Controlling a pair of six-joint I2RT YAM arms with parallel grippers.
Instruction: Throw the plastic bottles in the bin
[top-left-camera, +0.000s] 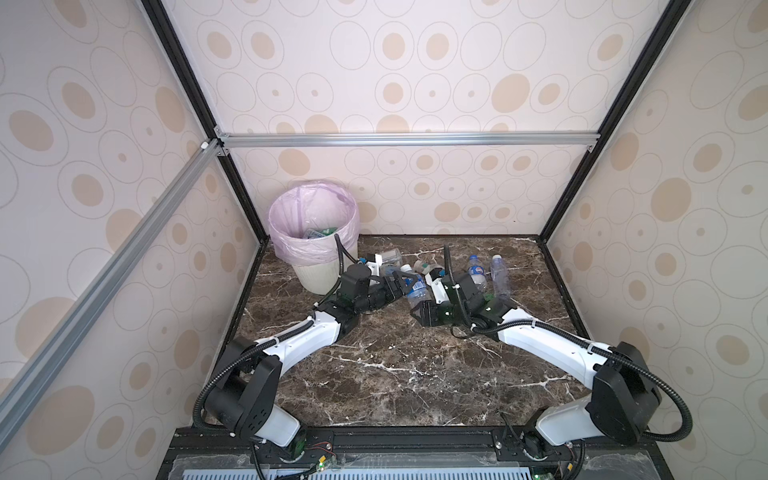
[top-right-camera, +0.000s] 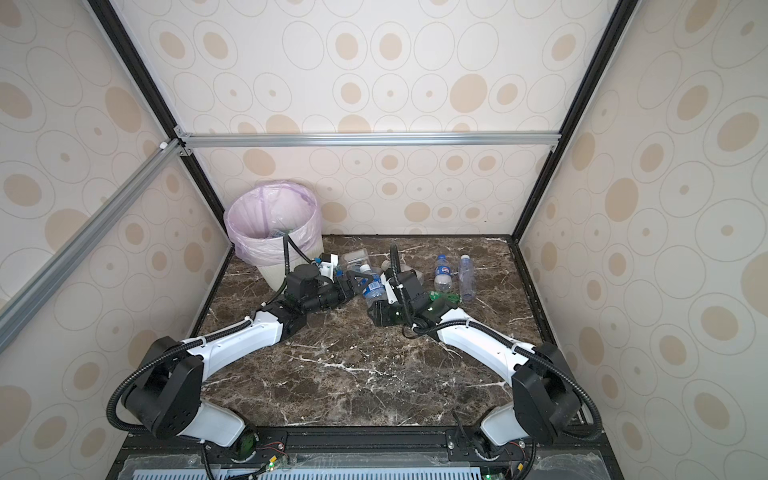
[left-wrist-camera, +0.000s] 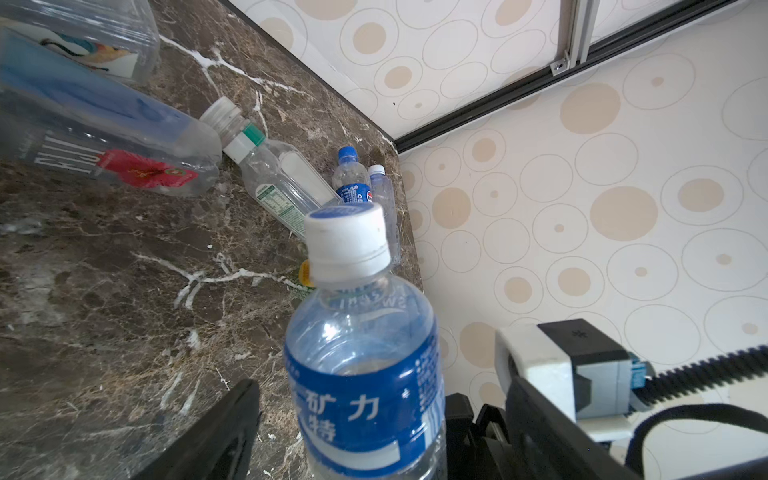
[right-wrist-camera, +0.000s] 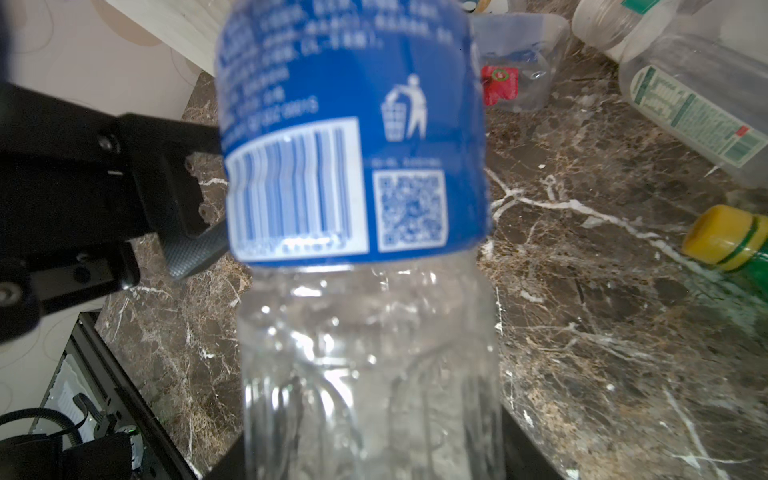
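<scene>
I see the bottle (left-wrist-camera: 361, 374) up close. It is round and made of thin, clear, crinkly plastic, with a white ribbed cap and a shiny blue label with white writing. It is near the middle of the bench (top-left-camera: 395, 374), a bit toward the far edge, to the right of the bin (top-left-camera: 309, 277). My right gripper (top-left-camera: 417, 306) is partly closed and pinches the bottle's clear bottom end. My left gripper (top-left-camera: 406, 281) is wide open, with one black finger on each side of the label, and I see a gap on one side. The bin is round, cream and ribbed, with a thin pink bag over its rim, in the far left corner. More bottles (top-left-camera: 476, 272) lie by the far edge. The bench is dark brown stone with white veins.
</scene>
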